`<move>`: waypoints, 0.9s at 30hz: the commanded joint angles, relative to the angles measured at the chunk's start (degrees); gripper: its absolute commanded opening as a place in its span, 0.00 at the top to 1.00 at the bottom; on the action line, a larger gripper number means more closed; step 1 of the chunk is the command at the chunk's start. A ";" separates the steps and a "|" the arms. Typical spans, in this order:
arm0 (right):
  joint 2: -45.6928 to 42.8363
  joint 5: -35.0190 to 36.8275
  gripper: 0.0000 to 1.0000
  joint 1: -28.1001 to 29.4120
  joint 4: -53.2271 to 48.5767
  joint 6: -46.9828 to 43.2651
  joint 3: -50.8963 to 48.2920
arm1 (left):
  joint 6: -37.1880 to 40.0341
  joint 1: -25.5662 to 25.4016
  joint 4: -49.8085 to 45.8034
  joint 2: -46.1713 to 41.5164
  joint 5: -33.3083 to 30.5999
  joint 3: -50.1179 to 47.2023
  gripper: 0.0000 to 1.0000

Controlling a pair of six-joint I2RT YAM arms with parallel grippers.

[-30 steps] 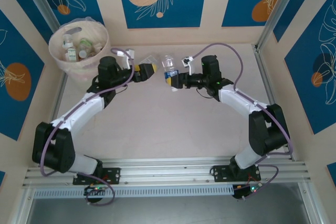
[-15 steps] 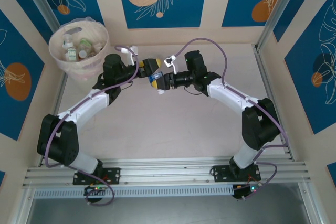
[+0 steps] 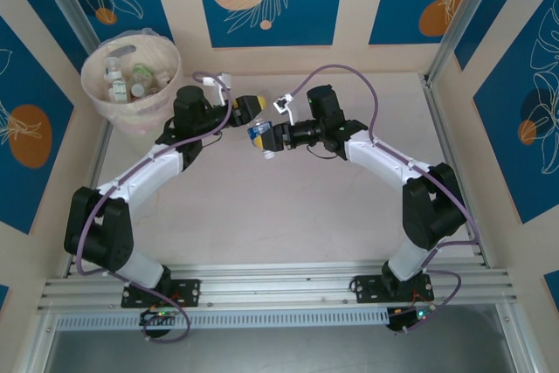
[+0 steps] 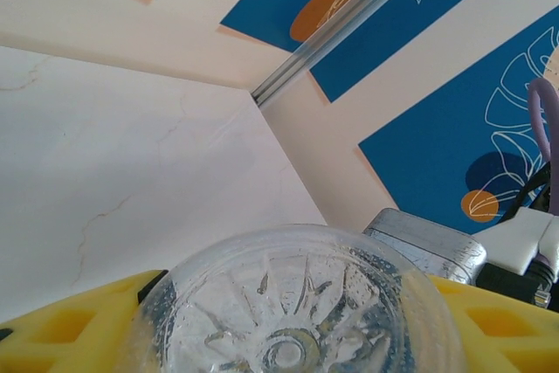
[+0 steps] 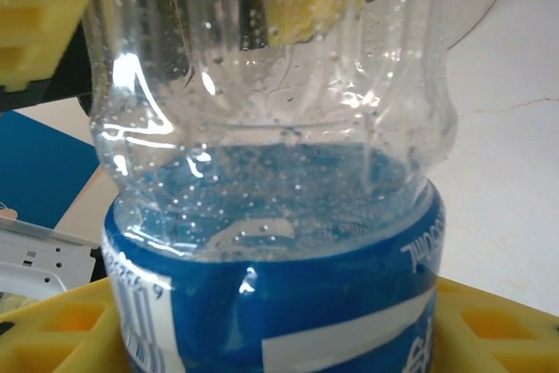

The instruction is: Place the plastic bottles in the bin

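Upper centre, my right gripper (image 5: 272, 329) clamps the small clear blue-labelled plastic bottle (image 3: 258, 133). My left gripper (image 4: 301, 325) flanks its base; whether it grips yet, I cannot tell. It should squeeze firmly before right lets go, then head for the round cream-white bin (image 3: 118, 113), upper left.

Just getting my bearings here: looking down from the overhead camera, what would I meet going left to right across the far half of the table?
Bin → bottle → right arm.
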 commanded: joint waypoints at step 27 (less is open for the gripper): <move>-23.50 40.64 0.00 -14.04 -4.30 15.24 -15.39 | 9.43 -0.18 -9.30 -6.60 -9.83 0.41 1.00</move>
